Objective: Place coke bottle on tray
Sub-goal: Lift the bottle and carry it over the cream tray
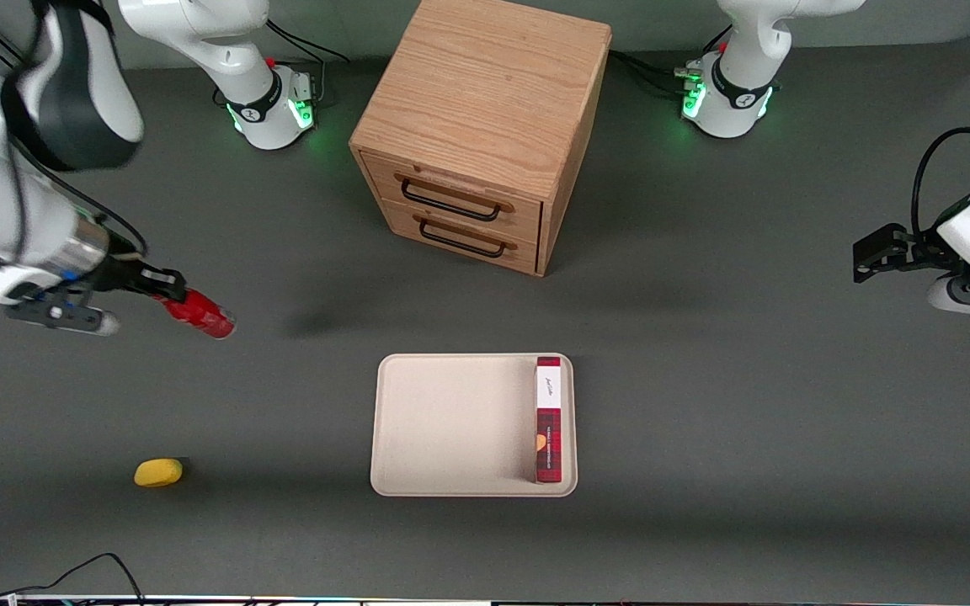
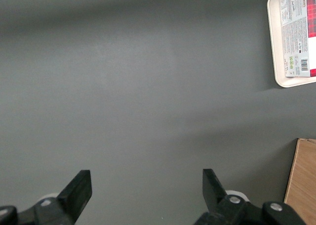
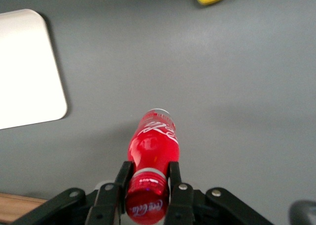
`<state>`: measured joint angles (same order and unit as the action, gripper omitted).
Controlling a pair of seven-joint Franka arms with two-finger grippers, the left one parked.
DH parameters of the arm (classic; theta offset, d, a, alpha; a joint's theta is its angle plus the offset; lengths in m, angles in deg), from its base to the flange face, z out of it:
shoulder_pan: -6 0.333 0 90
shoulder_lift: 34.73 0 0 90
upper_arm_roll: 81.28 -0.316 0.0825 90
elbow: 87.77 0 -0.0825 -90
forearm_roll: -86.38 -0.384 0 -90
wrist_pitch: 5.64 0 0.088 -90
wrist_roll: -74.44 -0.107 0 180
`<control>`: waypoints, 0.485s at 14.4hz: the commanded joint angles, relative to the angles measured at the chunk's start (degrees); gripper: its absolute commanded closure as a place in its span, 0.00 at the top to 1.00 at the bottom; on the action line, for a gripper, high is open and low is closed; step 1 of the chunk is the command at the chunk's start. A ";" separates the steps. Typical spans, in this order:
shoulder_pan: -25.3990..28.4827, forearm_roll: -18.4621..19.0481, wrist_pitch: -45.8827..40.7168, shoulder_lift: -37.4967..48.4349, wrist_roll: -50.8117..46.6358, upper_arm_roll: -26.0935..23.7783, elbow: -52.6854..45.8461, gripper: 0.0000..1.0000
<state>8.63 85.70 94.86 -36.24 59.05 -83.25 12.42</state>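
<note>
My right gripper point(image 1: 167, 295) is shut on the neck of the coke bottle point(image 1: 199, 313), a small glossy red bottle held tilted above the dark table toward the working arm's end. In the right wrist view the fingers point(image 3: 121, 178) clamp the bottle point(image 3: 153, 141) just under its red cap, and the body points away from the gripper point(image 3: 147, 178). The cream-beige tray point(image 1: 443, 425) lies in front of the wooden cabinet, nearer the front camera, well apart from the bottle. A corner of the tray point(image 3: 24, 71) shows in the right wrist view.
A long red plaid box point(image 1: 548, 419) lies in the tray along one rim. A small yellow oval object point(image 1: 157, 472) lies on the table nearer the front camera than the bottle. The wooden drawer cabinet point(image 1: 481, 126) stands farther back at the middle.
</note>
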 commanded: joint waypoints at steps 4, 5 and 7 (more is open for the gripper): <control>4.04 -3.27 -22.78 -17.60 -6.90 -0.83 -38.68 0.00; 4.66 -3.19 -24.11 -21.56 -10.94 -2.92 -44.59 0.00; 4.75 -2.92 -22.73 -27.03 -19.99 -7.50 -49.73 0.00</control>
<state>12.60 83.49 74.56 -52.82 47.41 -87.55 -24.15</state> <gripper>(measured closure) 0.656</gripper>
